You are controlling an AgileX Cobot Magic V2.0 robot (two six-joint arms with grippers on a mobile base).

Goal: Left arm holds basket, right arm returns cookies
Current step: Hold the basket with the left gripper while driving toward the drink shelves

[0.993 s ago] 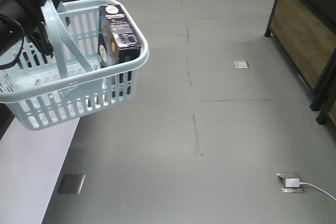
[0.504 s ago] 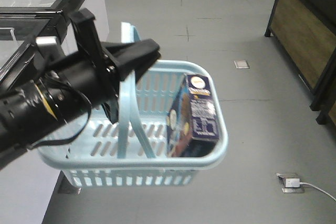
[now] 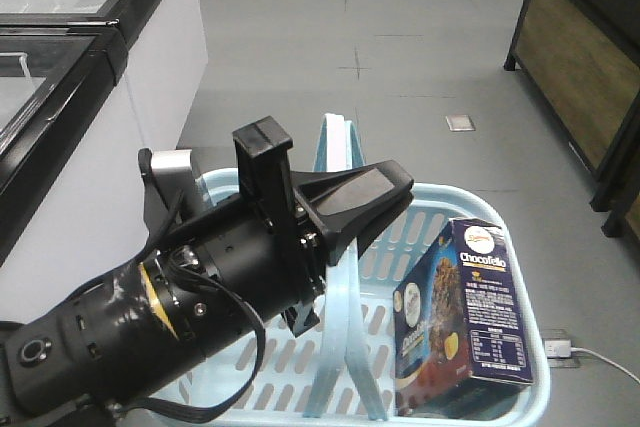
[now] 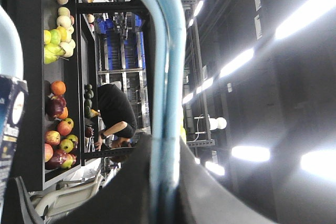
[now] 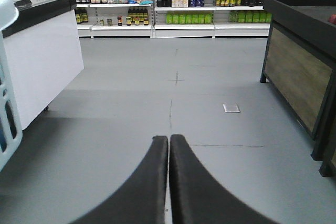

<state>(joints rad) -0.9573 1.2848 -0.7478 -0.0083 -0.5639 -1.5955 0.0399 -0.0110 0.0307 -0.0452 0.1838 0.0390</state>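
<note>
My left arm (image 3: pixel 150 317), black with a yellow ring, fills the lower left of the front view. Its left gripper (image 3: pixel 345 222) is shut on the two loop handles (image 3: pixel 335 147) of the light blue basket (image 3: pixel 430 195), which hangs above the grey floor. In the left wrist view, the handles (image 4: pixel 165 77) run between the fingers of the left gripper (image 4: pixel 165 182). The navy Chocofello cookies box (image 3: pixel 465 307) stands tilted in the basket's right end, and its edge (image 4: pixel 10 124) shows at that view's left. The right gripper (image 5: pixel 168 140) is shut on nothing, held level well above the floor, right of the basket's side (image 5: pixel 6 119).
A white freezer cabinet (image 3: pixel 60 67) lines the left side. A dark wood-panelled stand (image 3: pixel 580 57) is at the right. A floor socket with a white plug (image 3: pixel 558 347) lies near the basket. Bottle shelves (image 5: pixel 184 3) cross the far wall. A person (image 4: pixel 113 114) crouches by fruit shelves (image 4: pixel 58 77).
The left arm has swung the basket from the upper left down to the lower middle and right, closer to the camera. The cookies box rode along and now shows its front label.
</note>
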